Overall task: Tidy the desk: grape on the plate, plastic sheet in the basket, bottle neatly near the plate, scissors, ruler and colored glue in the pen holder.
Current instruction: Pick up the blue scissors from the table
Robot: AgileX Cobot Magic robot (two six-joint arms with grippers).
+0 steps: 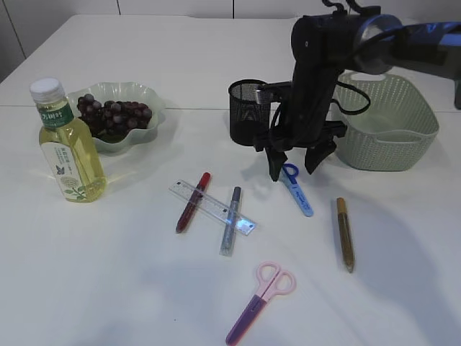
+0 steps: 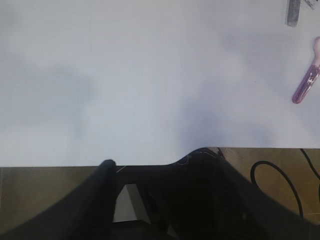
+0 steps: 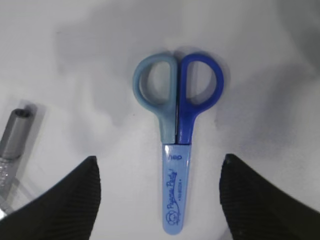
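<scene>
Grapes (image 1: 115, 114) already fill the wavy green plate (image 1: 160, 115), with the clear bottle (image 1: 68, 148) upright beside it; the mesh pen holder (image 1: 246, 112) looks empty. Ruler (image 1: 213, 207), three glitter glue pens and pink scissors (image 1: 261, 301) lie loose on the white tabletop (image 1: 108, 288).

Left wrist view: the left pincer (image 2: 165, 200) is a dark blur at the table's edge; it is open, but I cannot tell how far.

Right wrist view: the right pincer (image 3: 160, 195) is spread wide, straddling the smooth plastic blue scissors (image 3: 176, 130).

— Where is the pen holder (image 1: 248, 112) placed?
— At nine o'clock of the basket (image 1: 389, 126).
— And the bottle (image 1: 68, 144)?
— At seven o'clock of the plate (image 1: 155, 101), on the counter (image 1: 108, 288).
</scene>
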